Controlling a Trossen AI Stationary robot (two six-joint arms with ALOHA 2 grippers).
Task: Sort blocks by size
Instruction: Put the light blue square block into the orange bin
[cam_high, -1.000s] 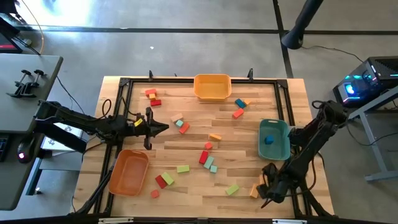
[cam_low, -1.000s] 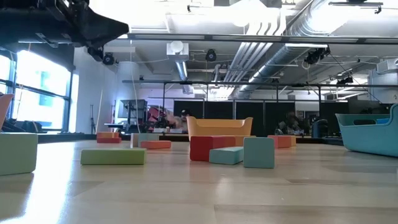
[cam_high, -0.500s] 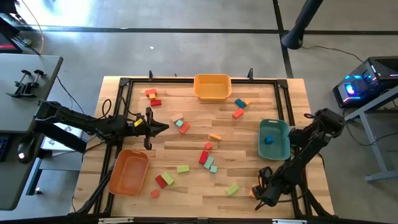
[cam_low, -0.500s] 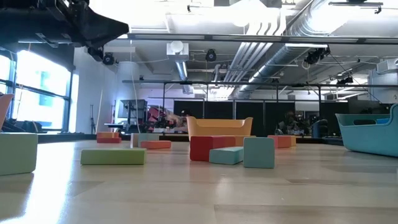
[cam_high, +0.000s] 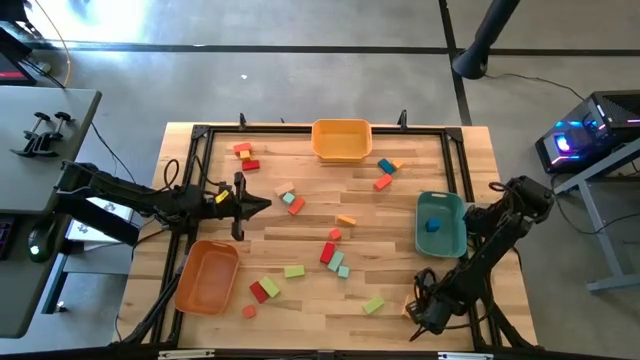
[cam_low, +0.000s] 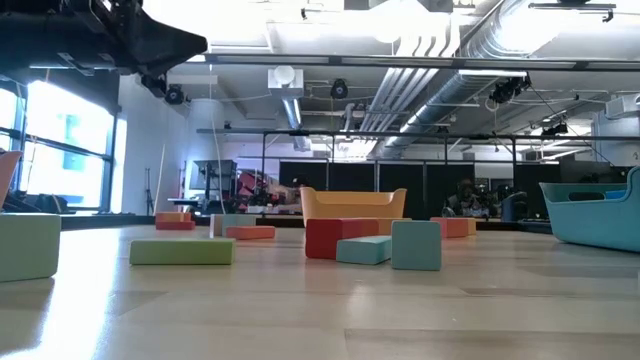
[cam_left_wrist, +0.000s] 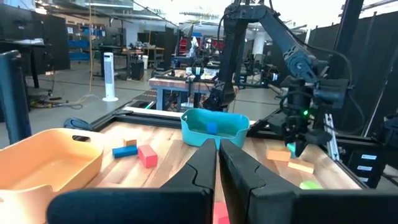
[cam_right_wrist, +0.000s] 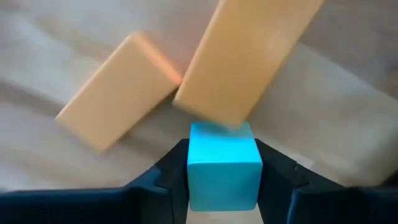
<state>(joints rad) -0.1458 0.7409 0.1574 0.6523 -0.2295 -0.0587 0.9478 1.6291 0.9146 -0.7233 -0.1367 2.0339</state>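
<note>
**Right gripper clamped on blue cube, lower right corner**

While the left gripper (cam_high: 262, 204) waited shut at mid-left of the high view, the right gripper (cam_high: 418, 311) sat low at the table's lower right, fingers pinching a blue cube (cam_right_wrist: 222, 163) beside two orange bars (cam_right_wrist: 249, 56), presumably to carry it to the left gripper.

Dark jointed arms (cam_high: 120, 195) (yellow marking (cam_high: 221, 197) on left).
</note>
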